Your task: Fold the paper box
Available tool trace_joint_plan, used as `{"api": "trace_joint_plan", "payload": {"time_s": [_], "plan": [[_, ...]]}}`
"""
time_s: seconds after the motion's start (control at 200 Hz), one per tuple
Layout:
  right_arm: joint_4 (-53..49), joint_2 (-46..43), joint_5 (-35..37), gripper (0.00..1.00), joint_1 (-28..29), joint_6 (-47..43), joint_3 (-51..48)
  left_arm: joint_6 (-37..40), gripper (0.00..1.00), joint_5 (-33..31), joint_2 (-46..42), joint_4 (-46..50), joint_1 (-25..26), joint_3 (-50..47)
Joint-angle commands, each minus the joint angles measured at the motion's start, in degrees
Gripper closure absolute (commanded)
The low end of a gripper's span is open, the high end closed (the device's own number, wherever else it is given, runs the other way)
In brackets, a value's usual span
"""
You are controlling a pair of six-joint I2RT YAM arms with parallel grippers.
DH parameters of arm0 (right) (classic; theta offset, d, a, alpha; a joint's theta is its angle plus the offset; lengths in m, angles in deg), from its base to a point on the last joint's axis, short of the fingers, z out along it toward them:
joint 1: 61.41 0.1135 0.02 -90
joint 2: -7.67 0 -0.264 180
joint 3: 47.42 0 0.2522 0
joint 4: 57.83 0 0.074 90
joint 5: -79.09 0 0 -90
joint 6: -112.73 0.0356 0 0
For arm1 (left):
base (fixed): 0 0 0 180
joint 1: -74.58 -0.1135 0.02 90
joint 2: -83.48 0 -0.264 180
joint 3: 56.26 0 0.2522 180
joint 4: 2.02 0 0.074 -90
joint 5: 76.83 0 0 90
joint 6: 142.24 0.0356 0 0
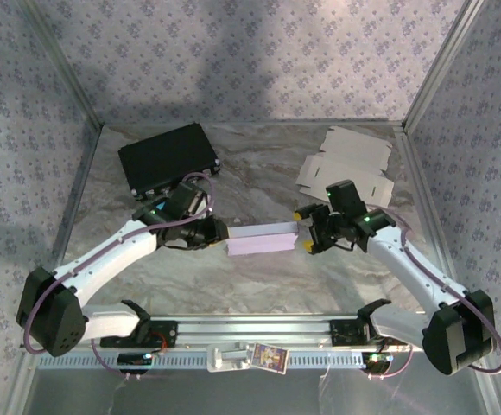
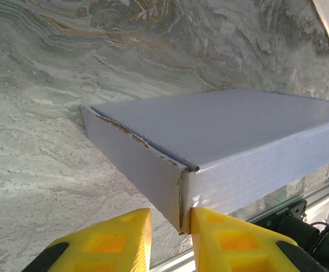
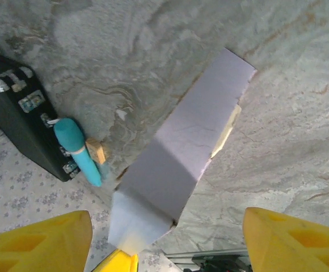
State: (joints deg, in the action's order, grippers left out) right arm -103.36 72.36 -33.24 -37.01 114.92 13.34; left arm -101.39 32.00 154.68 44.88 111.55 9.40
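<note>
The paper box (image 1: 263, 242) is closed and tipped up on edge near the middle of the worktop (image 1: 259, 169), a little toward the near edge. Its long axis runs from the left side to the right, so one short end faces each arm.

The left claw (image 1: 220, 233) sits at the left end. In its wrist view the fingers (image 2: 105, 241) stand narrow, with the box's (image 2: 227, 136) near corner seam in the gap. Whether they pinch it I cannot tell.

The right claw (image 1: 304, 230) is at the right end with its jaws spread wide. In its wrist view the box (image 3: 181, 153) runs diagonally beyond the open fingers, and the other claw's finger is at its near end.

Both arms look equally near. Any pressing or tucking would likely have to run along that axis.

A black case (image 1: 166, 157) sits toward the far left corner, with a teal tool (image 3: 76, 150) just beside it. Flat box blanks (image 1: 345, 169) lie toward the far right corner. Nothing stands between the claws and the box.
</note>
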Motion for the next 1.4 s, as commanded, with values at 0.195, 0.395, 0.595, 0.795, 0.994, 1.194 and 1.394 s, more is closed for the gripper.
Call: {"api": "trace_joint_plan", "payload": {"time_s": [0.195,0.395,0.595,0.795,0.994,1.194,1.394], "plan": [[-5.2,0.8,-2.8,0.26,-1.7,-4.5,-0.8,-1.0,0.76,-7.6,-1.9,5.4,7.4,-4.8],[-14.3,-0.8,-5.3,0.26,-5.3,-16.4,-3.7,-4.0,0.76,-7.3,-2.4,2.7,9.9,-9.5],[-17.8,1.9,-1.3,0.28,-6.7,-26.9,-2.2,-3.8,0.71,-7.0,1.4,3.2,9.2,-8.8],[-6.5,8.4,-1.3,0.34,-4.3,-40.4,-2.5,-7.1,0.66,-9.0,-1.2,2.7,4.8,-3.5],[-4.9,15.6,-4.0,0.35,2.2,-48.7,-1.8,-5.7,0.66,-8.7,-3.5,4.3,-0.2,1.9],[-2.9,22.8,-5.3,0.39,6.8,-50.9,0.4,-3.8,0.65,-10.3,-8.4,8.1,-2.4,5.0],[2.6,34.8,-4.6,0.47,16.0,-47.0,10.4,-3.2,0.66,-12.7,-15.2,11.4,-4.4,6.0]]}}
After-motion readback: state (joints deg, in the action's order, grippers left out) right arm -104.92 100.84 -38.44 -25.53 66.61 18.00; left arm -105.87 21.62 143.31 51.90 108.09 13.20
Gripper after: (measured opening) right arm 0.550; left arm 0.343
